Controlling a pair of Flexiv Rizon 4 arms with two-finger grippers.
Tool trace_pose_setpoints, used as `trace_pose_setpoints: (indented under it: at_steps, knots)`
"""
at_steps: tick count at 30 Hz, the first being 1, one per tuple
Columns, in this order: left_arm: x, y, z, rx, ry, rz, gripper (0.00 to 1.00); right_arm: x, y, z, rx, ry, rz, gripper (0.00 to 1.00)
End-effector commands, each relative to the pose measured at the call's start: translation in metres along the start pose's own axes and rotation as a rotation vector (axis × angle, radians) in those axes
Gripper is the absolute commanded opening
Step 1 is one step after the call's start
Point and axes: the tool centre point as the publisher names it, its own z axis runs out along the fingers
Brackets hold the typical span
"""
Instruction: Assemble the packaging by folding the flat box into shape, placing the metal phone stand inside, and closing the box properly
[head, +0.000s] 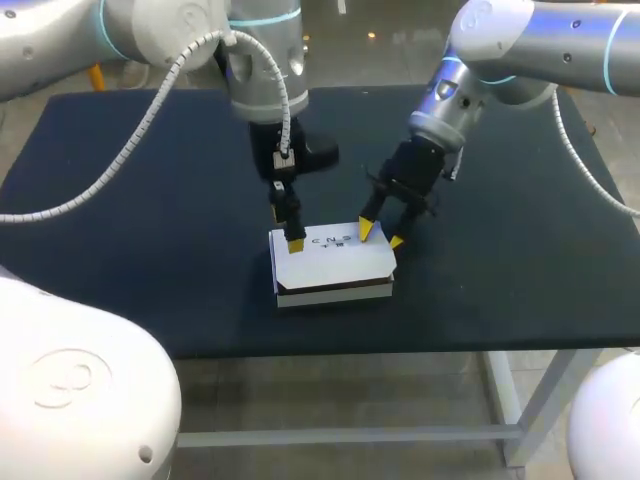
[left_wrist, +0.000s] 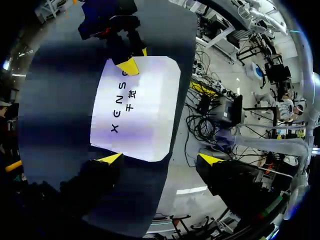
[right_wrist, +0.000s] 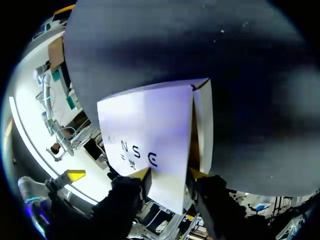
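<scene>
Head view shows the dark tabletop (head: 120, 260) as the largest thing; the left arm (head: 255, 60) comes in from the far left and the right arm (head: 520, 40) from the far right, and both bend down toward the middle. The box (head: 330, 262) lies flat there, a little nearer to the front edge than to the far one; it is the only container, and its lid is down, so what is inside it cannot be seen.

The box is white, low and rectangular, with dark letters on the lid and a dark band running along its front side between a white upper and a white lower part. In the right wrist view the side flap (right_wrist: 202, 125) at the end of the box stands slightly off the lid, and a narrow brown slit shows between the two.

The left hand (left_wrist: 161, 159) is spread wide and grips nothing; both yellow fingertips are in the air over the rear left corner of the box, clear of the lid.

The right hand (head: 381, 236) is at the rear right corner of the box, over the edge where lid and side flap meet; whether it grips this edge or only rests there, I cannot tell.
</scene>
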Motion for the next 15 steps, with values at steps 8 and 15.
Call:
trace_pose_setpoints:
  at_steps: [8, 15]
  knots:
    - [0.0111, 0.0060, 0.0117, 0.096, -0.259, 0.004, 1.00, 0.0003, 0.0022, -0.0010, 0.007, -0.001, 0.000, 0.49]
    - [0.0092, 0.0065, 0.0124, 0.089, -0.273, 0.012, 1.00, 0.0003, 0.0022, -0.0010, 0.007, -0.001, 0.000, 0.49]
